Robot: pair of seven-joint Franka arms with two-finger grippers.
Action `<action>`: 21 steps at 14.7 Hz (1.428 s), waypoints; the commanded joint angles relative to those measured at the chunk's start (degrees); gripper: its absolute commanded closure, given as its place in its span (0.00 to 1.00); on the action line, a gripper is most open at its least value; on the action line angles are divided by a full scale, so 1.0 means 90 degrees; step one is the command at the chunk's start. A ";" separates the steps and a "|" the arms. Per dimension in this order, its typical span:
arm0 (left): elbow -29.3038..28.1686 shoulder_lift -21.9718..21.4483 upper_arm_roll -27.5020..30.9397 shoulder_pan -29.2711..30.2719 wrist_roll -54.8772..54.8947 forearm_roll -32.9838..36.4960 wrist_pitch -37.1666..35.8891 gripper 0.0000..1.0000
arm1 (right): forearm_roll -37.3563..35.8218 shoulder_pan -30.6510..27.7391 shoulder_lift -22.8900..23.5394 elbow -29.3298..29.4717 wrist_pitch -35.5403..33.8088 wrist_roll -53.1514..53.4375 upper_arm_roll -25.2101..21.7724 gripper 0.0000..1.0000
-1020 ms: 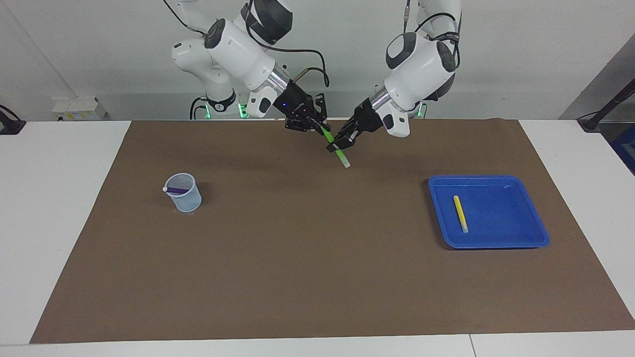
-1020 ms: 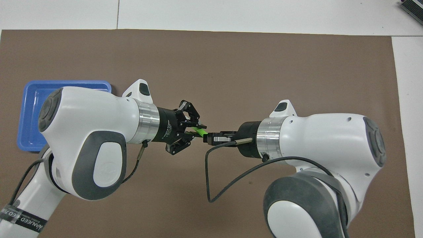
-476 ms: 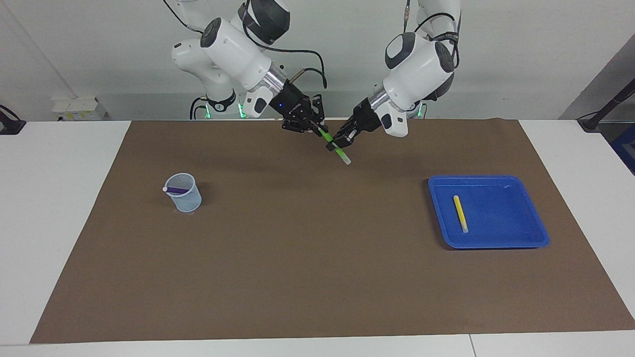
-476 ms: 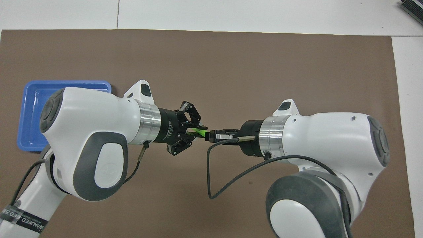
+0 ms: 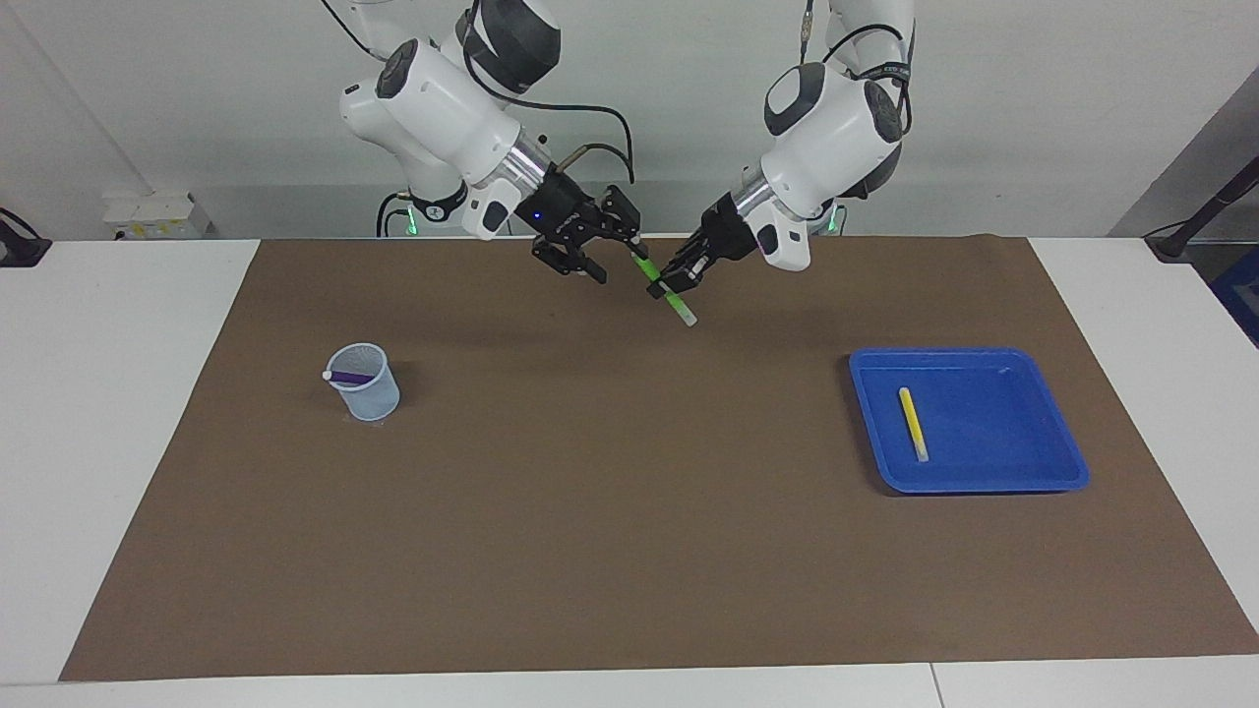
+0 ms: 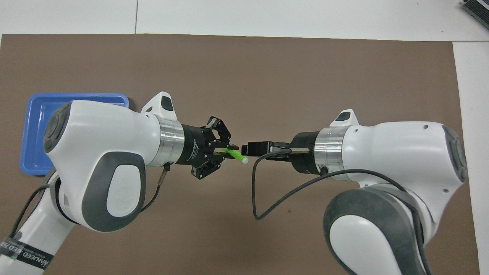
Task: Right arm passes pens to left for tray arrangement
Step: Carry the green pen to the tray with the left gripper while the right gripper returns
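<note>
Now the right hand (image 5: pixel 602 254) has spread and released the green pen (image 5: pixel 667 292); left hand (image 5: pixel 679 276) clamps it.

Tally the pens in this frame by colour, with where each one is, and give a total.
Yellow pen: 1, lying in the blue tray
Green pen: 1, held in the air by the left gripper
Purple pen: 1, in the cup
Total: 3 pens

The left gripper (image 6: pixel 225 149), reaching from the lower left of the frame, gripped the green pen (image 6: pixel 236 156) at mid-frame, while the right gripper (image 6: pixel 254 148) sat just beside the pen's whitish tip, clear of it, and the blue tray (image 6: pixel 34 114) showed at the left edge on the brown mat (image 6: pixel 267 76).
</note>
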 commanded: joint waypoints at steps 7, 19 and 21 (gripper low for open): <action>-0.0121 -0.0351 0.0123 0.1112 0.3413 0.1163 -0.2043 1.00 | -0.3751 -0.1225 -0.0303 0.0115 -0.2697 -0.2749 0.0011 0.00; -0.0190 -0.0098 0.0123 0.3114 0.8650 0.4231 -0.2437 1.00 | -0.5513 -0.2552 0.0018 -0.0696 -0.1166 -0.7072 0.0021 0.42; -0.0200 0.0154 0.0122 0.3397 0.8914 0.4583 -0.2086 1.00 | -0.5523 -0.2767 0.0106 -0.0774 -0.0854 -0.8039 0.0021 0.42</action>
